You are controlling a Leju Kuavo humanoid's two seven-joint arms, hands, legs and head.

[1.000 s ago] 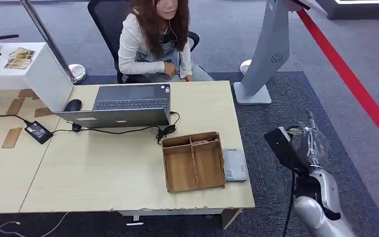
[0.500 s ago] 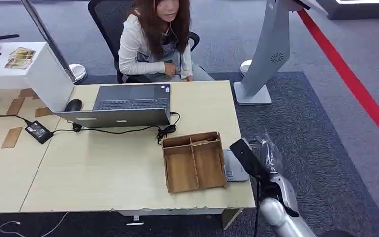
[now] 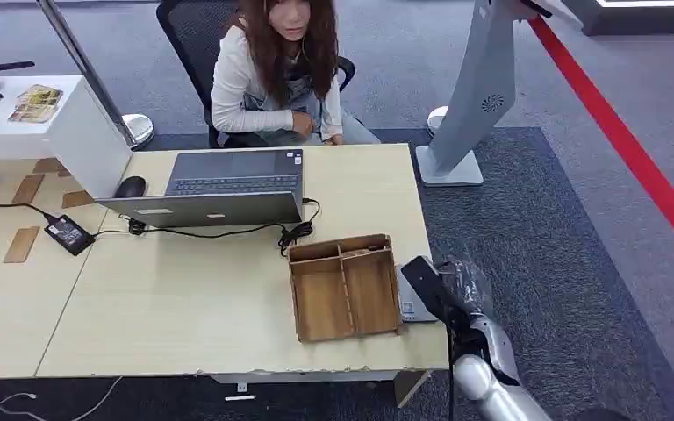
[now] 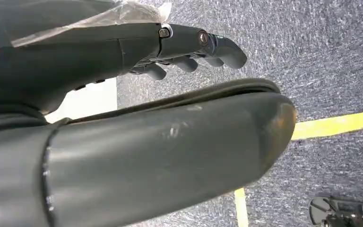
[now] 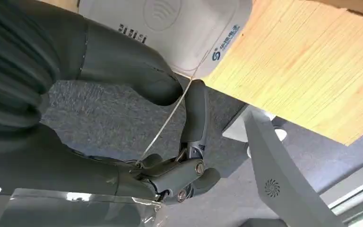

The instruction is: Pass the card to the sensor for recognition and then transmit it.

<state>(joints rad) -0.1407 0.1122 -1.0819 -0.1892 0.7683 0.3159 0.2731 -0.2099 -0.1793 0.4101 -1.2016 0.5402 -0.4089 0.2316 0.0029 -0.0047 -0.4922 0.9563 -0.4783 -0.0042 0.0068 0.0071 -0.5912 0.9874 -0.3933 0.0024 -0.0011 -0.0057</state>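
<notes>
A thin card (image 5: 170, 118) is pinched edge-on between thumb and a finger of the right robot hand (image 3: 446, 285), just over the white sensor (image 5: 179, 28) at the surface (image 3: 184, 307) edge, beside the wooden tray (image 3: 344, 285). The card is judged light, stiff and slick; a pinch near one end is best, with the flat face left free for reading. A wave symbol and blue writing too small to read are printed on the sensor. The left robot hand (image 4: 189, 47) is held open over carpet, with nothing in it.
</notes>
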